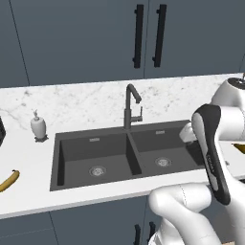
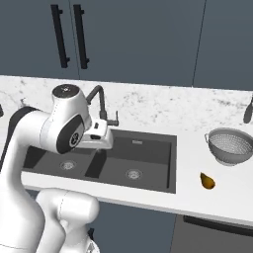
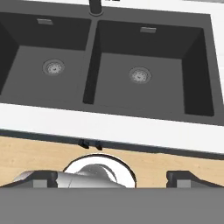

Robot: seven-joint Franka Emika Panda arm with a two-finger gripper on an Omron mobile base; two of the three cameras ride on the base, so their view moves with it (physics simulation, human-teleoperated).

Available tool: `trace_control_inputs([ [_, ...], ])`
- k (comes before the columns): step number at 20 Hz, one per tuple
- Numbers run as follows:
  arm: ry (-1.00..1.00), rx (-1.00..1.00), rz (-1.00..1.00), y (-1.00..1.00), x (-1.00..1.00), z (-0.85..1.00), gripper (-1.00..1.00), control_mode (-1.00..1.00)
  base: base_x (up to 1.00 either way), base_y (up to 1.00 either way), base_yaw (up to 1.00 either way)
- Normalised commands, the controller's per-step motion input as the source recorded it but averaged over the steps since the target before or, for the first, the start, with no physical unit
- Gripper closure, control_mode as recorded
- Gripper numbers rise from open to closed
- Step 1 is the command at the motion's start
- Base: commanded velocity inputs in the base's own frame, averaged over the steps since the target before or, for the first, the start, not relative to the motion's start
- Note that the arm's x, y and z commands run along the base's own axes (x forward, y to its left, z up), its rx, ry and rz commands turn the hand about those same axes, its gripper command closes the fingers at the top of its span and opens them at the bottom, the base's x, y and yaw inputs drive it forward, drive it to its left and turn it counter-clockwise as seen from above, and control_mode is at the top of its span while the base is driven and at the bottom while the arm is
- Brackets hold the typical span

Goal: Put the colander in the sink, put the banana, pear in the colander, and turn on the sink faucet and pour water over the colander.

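So jaws (image 3: 112, 178) gape wide, holding nothing, above sink (image 3: 197, 74); I see colander (image 2: 231, 146) upright on tabletop (image 2: 197, 195) right of sink, pear (image 2: 207, 181) near it; banana (image 1: 8, 181) on far left; colander looks light, stiff, slick metal; I'd pinch its rim.

We find the sink (image 1: 127, 153) set into the counter (image 1: 72, 103), two basins side by side with a divider between, a drain in each. The sink faucet (image 1: 130, 107) stands behind the divider, against the back rim. Left of the sink, a soap dispenser (image 1: 38, 126) sits toward the wall; the banana (image 1: 9, 180) lies nearer the front edge. Right of the sink, the colander (image 2: 231, 146) rests upright on the counter, the pear (image 2: 207, 181) just before it. Cabinets (image 1: 95, 38) hang behind.
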Motion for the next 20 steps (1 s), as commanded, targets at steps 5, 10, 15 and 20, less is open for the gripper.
trace_control_inputs([
  [5,0.00,-0.08,0.00,-0.55,0.07,-0.01,-1.00,-1.00,0.00,0.00,0.00],
  [10,0.00,-0.20,0.00,-0.50,0.03,-0.10,-1.00,-1.00,0.00,0.00,0.00],
  [15,0.00,-0.21,0.00,-0.47,0.06,-0.11,-1.00,-1.00,0.00,0.00,0.00],
  [20,0.00,-0.11,0.00,-0.51,0.11,-0.04,-1.00,-1.00,0.00,0.00,0.00],
])
